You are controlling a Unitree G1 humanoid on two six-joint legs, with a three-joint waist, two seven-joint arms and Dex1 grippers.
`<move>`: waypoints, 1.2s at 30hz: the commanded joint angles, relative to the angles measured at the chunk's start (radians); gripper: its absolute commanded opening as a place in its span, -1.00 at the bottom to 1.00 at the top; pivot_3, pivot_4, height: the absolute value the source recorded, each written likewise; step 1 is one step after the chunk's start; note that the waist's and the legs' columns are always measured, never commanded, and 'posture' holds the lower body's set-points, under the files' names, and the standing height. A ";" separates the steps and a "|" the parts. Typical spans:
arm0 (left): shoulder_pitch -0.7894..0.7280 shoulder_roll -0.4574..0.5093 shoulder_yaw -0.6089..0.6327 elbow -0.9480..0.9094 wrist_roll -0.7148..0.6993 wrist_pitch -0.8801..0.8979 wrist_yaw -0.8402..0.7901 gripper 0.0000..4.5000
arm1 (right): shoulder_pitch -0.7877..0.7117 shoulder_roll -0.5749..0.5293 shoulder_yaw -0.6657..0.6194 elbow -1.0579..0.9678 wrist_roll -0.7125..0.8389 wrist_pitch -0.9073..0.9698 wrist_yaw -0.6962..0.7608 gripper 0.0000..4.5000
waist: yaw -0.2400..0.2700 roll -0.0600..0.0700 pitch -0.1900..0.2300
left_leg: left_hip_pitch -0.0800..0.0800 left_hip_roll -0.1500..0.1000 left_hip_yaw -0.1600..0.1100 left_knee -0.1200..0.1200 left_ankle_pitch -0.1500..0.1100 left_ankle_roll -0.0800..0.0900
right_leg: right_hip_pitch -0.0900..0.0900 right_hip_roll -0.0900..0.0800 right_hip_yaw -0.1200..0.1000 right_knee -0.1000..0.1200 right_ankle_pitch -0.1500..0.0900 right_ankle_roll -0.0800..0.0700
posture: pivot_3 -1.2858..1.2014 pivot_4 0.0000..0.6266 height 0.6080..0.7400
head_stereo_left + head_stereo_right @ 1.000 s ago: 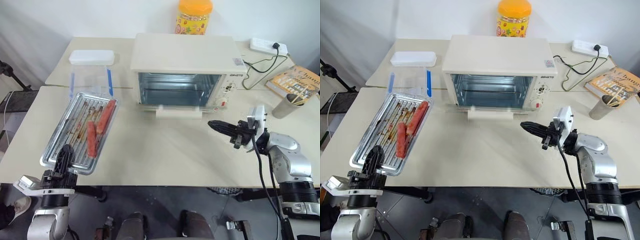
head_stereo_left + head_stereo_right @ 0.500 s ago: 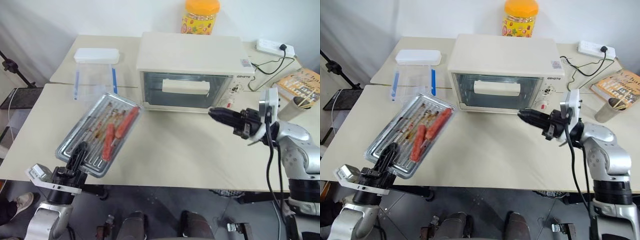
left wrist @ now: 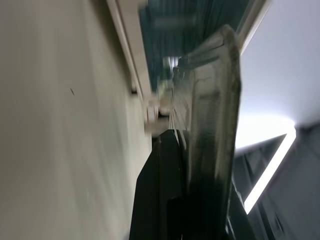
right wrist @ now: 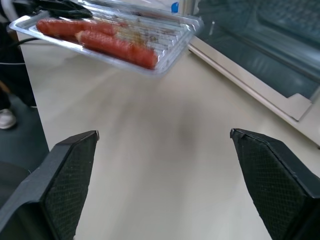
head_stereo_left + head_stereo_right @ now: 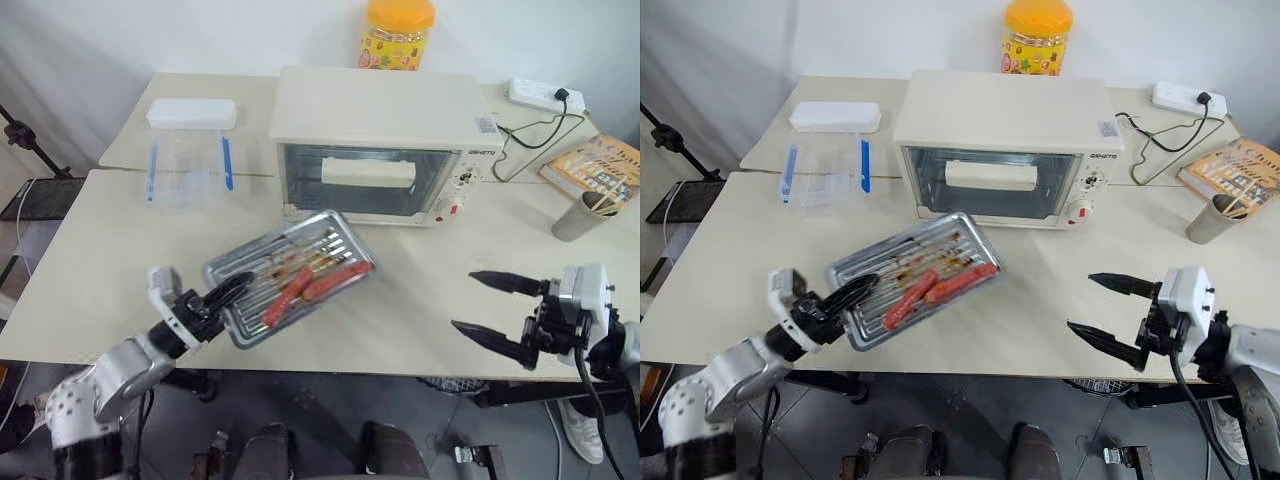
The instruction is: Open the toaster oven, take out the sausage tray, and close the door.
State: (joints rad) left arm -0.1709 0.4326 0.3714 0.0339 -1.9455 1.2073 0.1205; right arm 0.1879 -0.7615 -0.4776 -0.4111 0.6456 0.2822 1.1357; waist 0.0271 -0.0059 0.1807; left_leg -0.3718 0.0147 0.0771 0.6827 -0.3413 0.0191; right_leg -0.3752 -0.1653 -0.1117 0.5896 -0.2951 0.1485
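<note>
The cream-white toaster oven (image 5: 375, 110) stands at the back centre with its glass door (image 5: 365, 185) shut and the bar handle up. My left gripper (image 5: 238, 288) is shut on the near left end of the silver sausage tray (image 5: 262, 262). The tray hangs tilted above the table just in front of the oven, with two reddish sausages (image 5: 335, 280) on it. My right gripper (image 5: 463, 301) stands wide open over the table's front right, holding nothing. In the right wrist view its fingers (image 4: 70, 170) are spread far apart, with the tray (image 4: 172, 30) beyond them.
A clear plastic box with blue clips (image 5: 188, 160) sits left of the oven. An orange-lidded jar (image 5: 398, 30) stands behind it. To the right lie a power strip (image 5: 538, 93) with its cable, a book (image 5: 600, 160) and a metal cup (image 5: 577, 215).
The oven door went from open to shut. My left gripper swung the tray from the table's left to in front of the oven. My right gripper drew back and opened.
</note>
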 commanded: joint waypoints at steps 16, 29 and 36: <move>-0.430 -0.063 -0.295 0.381 0.224 0.098 -0.027 -1.00 | 0.349 0.064 -0.274 -0.234 0.111 0.040 -0.092 0.98 | 0.031 0.000 0.000 | 0.000 -0.001 0.002 0.000 0.000 0.000 | 0.000 0.000 0.003 -0.002 0.002 0.003 | 0.03 -0.52 1.00; -0.542 -0.177 -0.308 0.443 0.651 0.096 -0.226 -0.91 | 0.402 0.079 -0.263 -0.266 0.117 0.037 -0.118 0.99 | 0.054 0.003 -0.002 | 0.001 -0.001 0.004 -0.001 0.000 -0.001 | 0.000 -0.001 0.004 -0.005 0.003 0.004 | 0.03 -0.52 1.00; -0.556 -0.162 -0.314 0.388 0.809 0.095 -0.361 -0.02 | 0.380 0.073 -0.274 -0.143 0.086 -0.003 -0.074 1.00 | 0.048 0.002 -0.001 | 0.000 -0.001 0.004 -0.001 -0.001 0.000 | 0.000 0.000 0.004 -0.005 0.003 0.005 | 0.03 -0.52 1.00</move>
State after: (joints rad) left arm -0.7288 0.2606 0.0671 0.4636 -1.1746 1.3011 -0.1947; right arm 0.5691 -0.6879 -0.7231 -0.5807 0.7417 0.3052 1.0510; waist 0.0755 -0.0043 0.1796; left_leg -0.3721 0.0133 0.0815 0.6814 -0.3419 0.0192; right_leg -0.3758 -0.1655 -0.1078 0.5848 -0.2916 0.1533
